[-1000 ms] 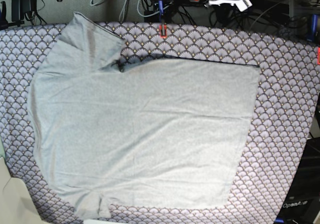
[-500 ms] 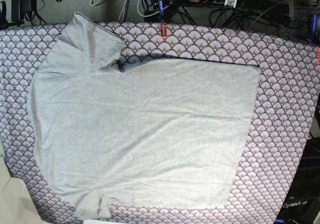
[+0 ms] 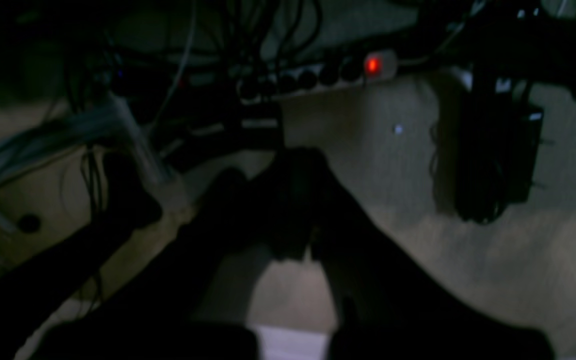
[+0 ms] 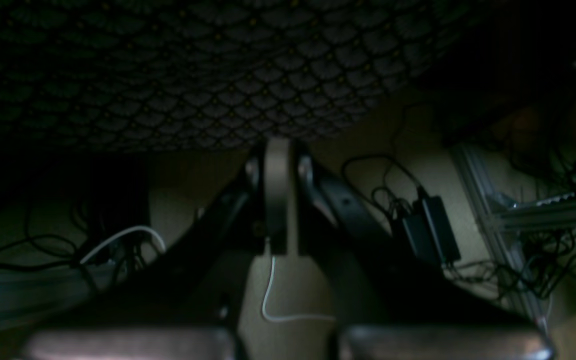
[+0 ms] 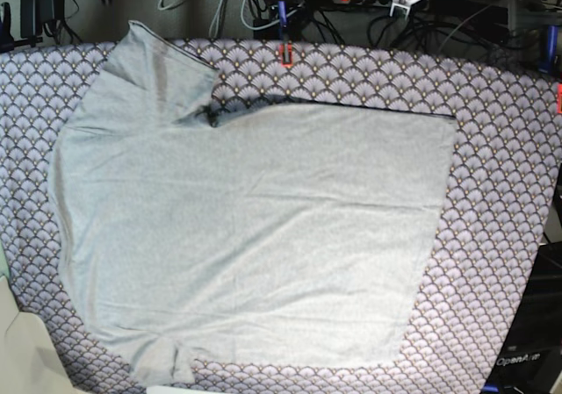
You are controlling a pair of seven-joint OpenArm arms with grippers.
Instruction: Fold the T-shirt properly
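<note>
Left gripper [image 3: 300, 162] shifted, shut; right gripper [image 4: 292, 150] narrowly parted; grey T-shirt [image 5: 255, 227] spread, wrinkled.

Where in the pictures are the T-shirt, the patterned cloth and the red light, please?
T-shirt [image 5: 263, 227]: base view, middle of the body
Patterned cloth [image 5: 492, 166]: base view, bare right part
Red light [image 3: 373, 64]: left wrist view, glowing centre

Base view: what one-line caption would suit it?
A light grey T-shirt lies spread, slightly wrinkled, on a fan-patterned cloth, with both grippers beyond the cloth's far edge.
</note>
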